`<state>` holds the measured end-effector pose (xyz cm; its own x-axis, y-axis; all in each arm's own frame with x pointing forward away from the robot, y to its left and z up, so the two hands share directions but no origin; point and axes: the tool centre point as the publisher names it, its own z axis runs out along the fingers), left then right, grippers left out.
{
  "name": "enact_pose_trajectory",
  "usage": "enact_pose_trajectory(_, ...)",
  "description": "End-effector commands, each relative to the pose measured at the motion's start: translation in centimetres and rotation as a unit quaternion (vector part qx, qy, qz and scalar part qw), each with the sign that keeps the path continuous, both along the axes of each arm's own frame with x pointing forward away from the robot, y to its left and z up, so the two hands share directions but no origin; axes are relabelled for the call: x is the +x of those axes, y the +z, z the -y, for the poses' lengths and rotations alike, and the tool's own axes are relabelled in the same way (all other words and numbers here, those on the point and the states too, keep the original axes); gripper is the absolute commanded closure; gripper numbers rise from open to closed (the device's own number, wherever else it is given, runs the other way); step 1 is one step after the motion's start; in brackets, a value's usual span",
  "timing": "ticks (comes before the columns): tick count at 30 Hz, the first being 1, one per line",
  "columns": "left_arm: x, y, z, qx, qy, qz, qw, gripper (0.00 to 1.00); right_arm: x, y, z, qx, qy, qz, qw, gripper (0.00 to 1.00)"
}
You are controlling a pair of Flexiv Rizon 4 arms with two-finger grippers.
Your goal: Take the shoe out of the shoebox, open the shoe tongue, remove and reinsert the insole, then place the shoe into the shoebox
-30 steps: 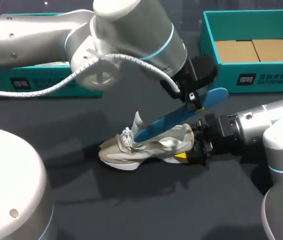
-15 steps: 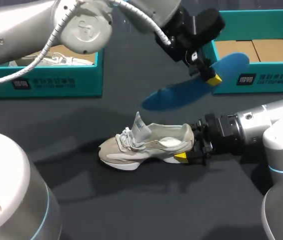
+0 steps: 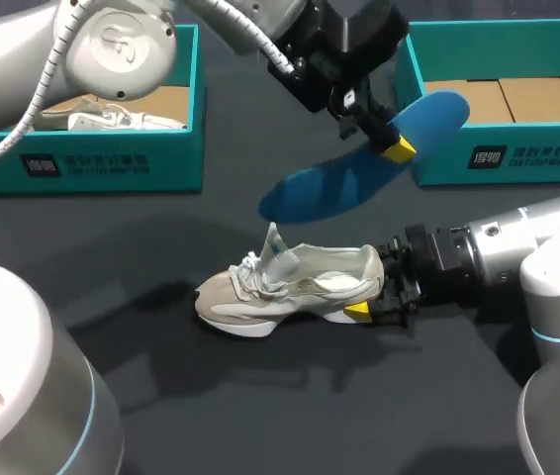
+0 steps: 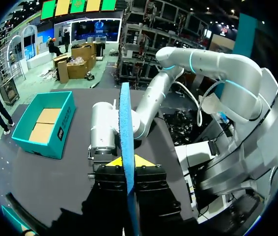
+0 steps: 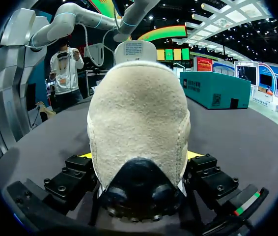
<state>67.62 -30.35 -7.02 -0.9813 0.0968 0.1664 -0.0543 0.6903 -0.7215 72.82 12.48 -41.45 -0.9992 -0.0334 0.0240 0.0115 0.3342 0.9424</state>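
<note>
The left gripper point(image 3: 387, 139) is pinching the blue insole point(image 3: 329, 188) near its far right end, holding it in the air above the shoe point(image 3: 290, 282). The right gripper point(image 3: 387, 300) is clamping the shoe's heel from the right, with the shoe sitting mid-table point(image 3: 260, 396). The insole is likely handling as light, thin and floppy, so the free end may sag. Gripping near one end and feeding the other in first looks best. The heel is probably the shoe's stiffest hold.

The shoe point(image 3: 290, 282) is beige cloth, nappy and suede-like at the back, with a white sole below. The blue insole point(image 3: 329, 188) looks matt and foamy. The table point(image 3: 161, 396) is dark, matt; the shoebox point(image 3: 557, 158) smooth teal card, brown cardboard inside
</note>
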Motion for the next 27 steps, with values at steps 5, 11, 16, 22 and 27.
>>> enact_pose_trajectory(5,-2.7,5.6,-3.5,-0.129,0.050,0.013,0.990,1.00,-0.1,-0.2,-0.2,-0.002,0.000,-0.001,1.000,1.00)
enact_pose_trajectory(11,-2.7,5.6,-3.5,-0.129,0.050,0.013,0.990,1.00,-0.1,-0.2,-0.2,-0.002,0.000,-0.001,1.000,1.00)
enact_pose_trajectory(16,-2.7,5.6,-3.5,-0.129,0.050,0.013,0.990,1.00,-0.1,-0.2,-0.2,-0.002,0.000,-0.001,1.000,1.00)
enact_pose_trajectory(22,-2.6,5.8,-5.6,-0.172,0.061,-0.039,0.982,1.00,-0.1,-0.2,-0.2,-0.002,0.000,-0.001,1.000,1.00)
enact_pose_trajectory(27,-3.5,9.7,-7.9,-0.214,0.079,-0.022,0.973,1.00,-0.1,-0.2,-0.2,-0.002,0.000,-0.001,1.000,1.00)
